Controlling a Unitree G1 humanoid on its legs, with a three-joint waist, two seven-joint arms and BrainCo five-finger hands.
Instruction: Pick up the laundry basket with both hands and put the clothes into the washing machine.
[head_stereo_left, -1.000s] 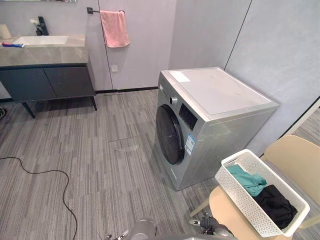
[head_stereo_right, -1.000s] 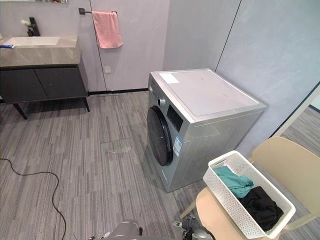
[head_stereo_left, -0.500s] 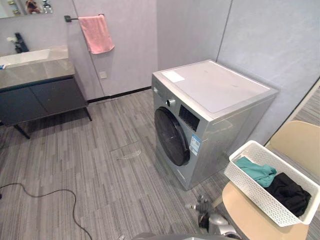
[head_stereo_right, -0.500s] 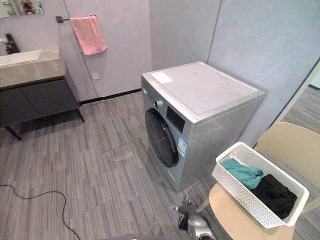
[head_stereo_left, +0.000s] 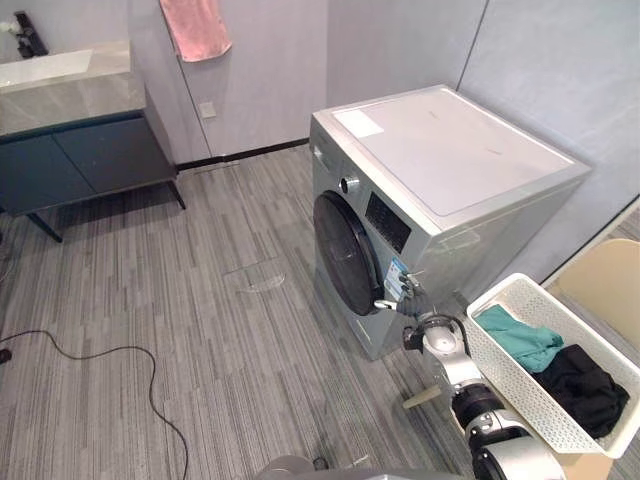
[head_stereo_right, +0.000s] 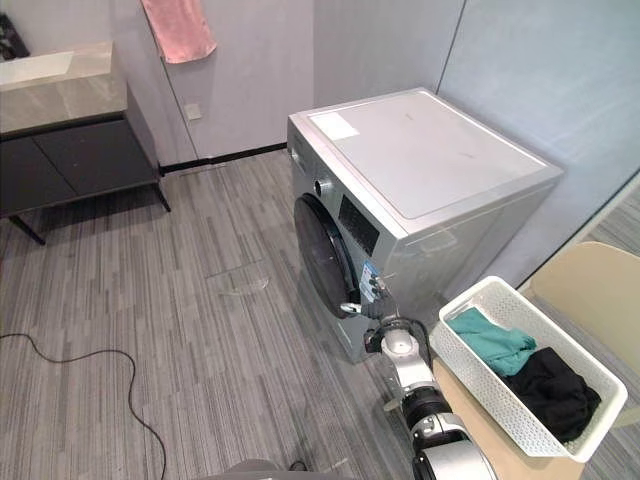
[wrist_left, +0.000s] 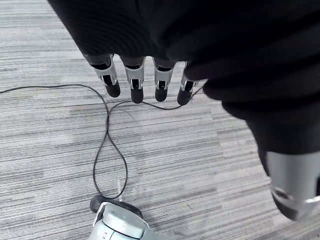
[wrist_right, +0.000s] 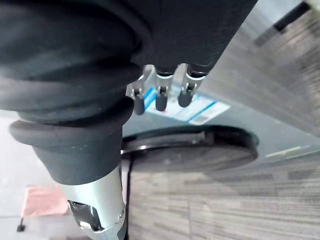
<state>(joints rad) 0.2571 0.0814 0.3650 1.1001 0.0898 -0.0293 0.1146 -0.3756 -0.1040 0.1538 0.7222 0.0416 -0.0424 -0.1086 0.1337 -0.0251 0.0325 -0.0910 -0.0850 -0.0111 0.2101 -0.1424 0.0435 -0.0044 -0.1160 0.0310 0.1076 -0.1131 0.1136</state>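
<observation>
the silver washing machine (head_stereo_left: 450, 190) stands by the wall, its round dark door (head_stereo_left: 345, 255) closed. beside it a beige chair (head_stereo_left: 605, 285) carries the white laundry basket (head_stereo_left: 510, 385), which holds a teal garment (head_stereo_left: 520, 340) and a black garment (head_stereo_left: 585, 385). the right hand (head_stereo_left: 403, 298) is raised before the machine's front, fingers (wrist_right: 160, 97) relaxed and holding nothing. the left hand (wrist_left: 135, 75) hangs over the striped floor (wrist_left: 165, 150), fingers straight and empty.

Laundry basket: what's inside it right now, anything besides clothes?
Inside the white laundry basket lie a teal garment, at the end nearer the washing machine, and a black garment beside it. Whatever sits beneath them on the basket's floor is covered.
</observation>
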